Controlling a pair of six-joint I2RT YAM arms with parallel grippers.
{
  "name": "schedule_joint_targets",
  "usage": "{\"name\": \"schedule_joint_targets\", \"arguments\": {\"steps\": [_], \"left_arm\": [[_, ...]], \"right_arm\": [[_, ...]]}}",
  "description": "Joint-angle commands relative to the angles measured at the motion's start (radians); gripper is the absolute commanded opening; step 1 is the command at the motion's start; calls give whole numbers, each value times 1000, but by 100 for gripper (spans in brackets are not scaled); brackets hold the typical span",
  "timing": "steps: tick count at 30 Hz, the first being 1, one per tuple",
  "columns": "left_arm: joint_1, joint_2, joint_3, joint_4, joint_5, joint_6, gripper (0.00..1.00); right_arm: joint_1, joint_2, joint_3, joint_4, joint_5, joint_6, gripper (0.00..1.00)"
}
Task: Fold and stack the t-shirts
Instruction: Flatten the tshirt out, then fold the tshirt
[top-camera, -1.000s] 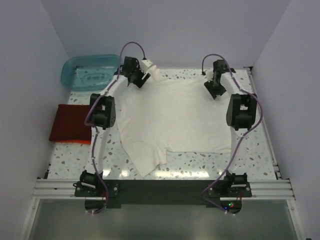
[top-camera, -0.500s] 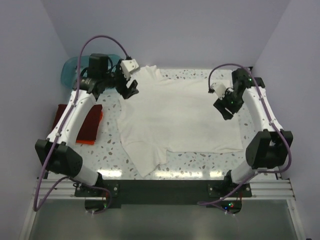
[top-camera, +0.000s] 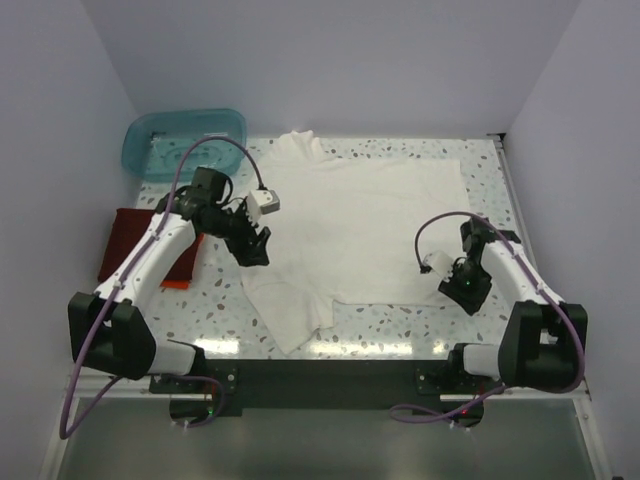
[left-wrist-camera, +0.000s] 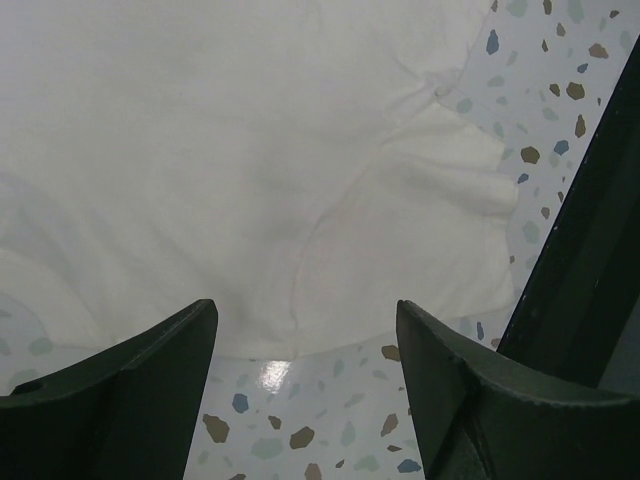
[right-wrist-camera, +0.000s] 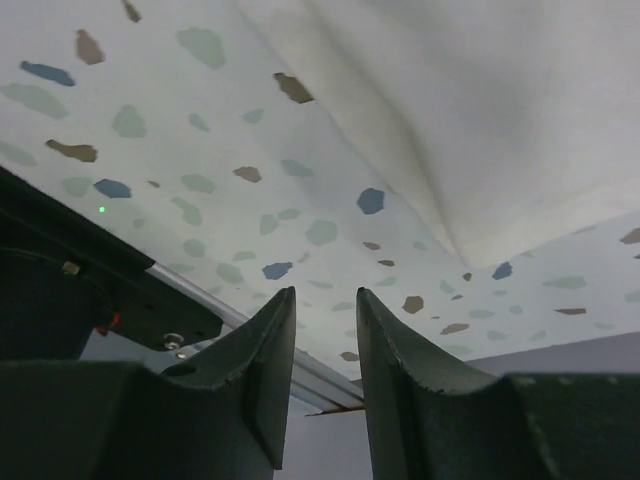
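Note:
The large cream-white t-shirt (top-camera: 365, 225) lies spread flat across the middle of the table. The dark red folded shirt (top-camera: 132, 243) lies at the left, with the orange shirt (top-camera: 176, 284) showing as a thin edge under its near side. My left gripper (top-camera: 253, 250) hovers at the white shirt's left side; in the left wrist view it (left-wrist-camera: 305, 312) is wide open and empty above the sleeve (left-wrist-camera: 400, 230). My right gripper (top-camera: 468, 291) is at the shirt's near right corner; in its wrist view it (right-wrist-camera: 323, 295) has a narrow empty gap, beside the shirt's hem (right-wrist-camera: 480, 120).
A translucent teal tub (top-camera: 185, 140) stands at the back left corner. Speckled tabletop (top-camera: 390, 320) shows along the near edge, with a black rail (top-camera: 330, 385) in front. Walls close in on both sides.
Both arms have swung back from the shirt's far edge toward the near side. The left gripper now sits by the left sleeve, the right by the near right corner.

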Motion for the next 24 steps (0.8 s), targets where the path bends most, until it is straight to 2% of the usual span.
{"name": "schedule_joint_targets", "arguments": {"steps": [1, 12, 15, 16, 20, 22, 23, 24], "left_arm": [[-6, -36, -26, -1, 26, 49, 77], [-38, -43, -113, -60, 17, 170, 77], [-125, -83, -184, -41, -38, 200, 74], [-192, -115, -208, -22, -93, 183, 74], [-334, -152, -320, 122, -245, 115, 73], [-390, -142, -351, 159, -296, 79, 74], [-409, -136, -359, 189, -313, 68, 74], [-429, -128, -374, 208, -328, 56, 74]], "right_arm": [[-18, 10, 2, 147, 57, -29, 36], [-26, 99, -38, 271, 47, -63, 44], [-26, 121, -81, 328, 58, -71, 44], [-26, 133, -90, 340, 61, -72, 43], [-26, 134, -133, 404, 66, -71, 36], [-26, 137, -142, 418, 67, -66, 29], [-26, 137, -151, 432, 69, -63, 26], [-24, 137, -156, 438, 70, -63, 15]]}}
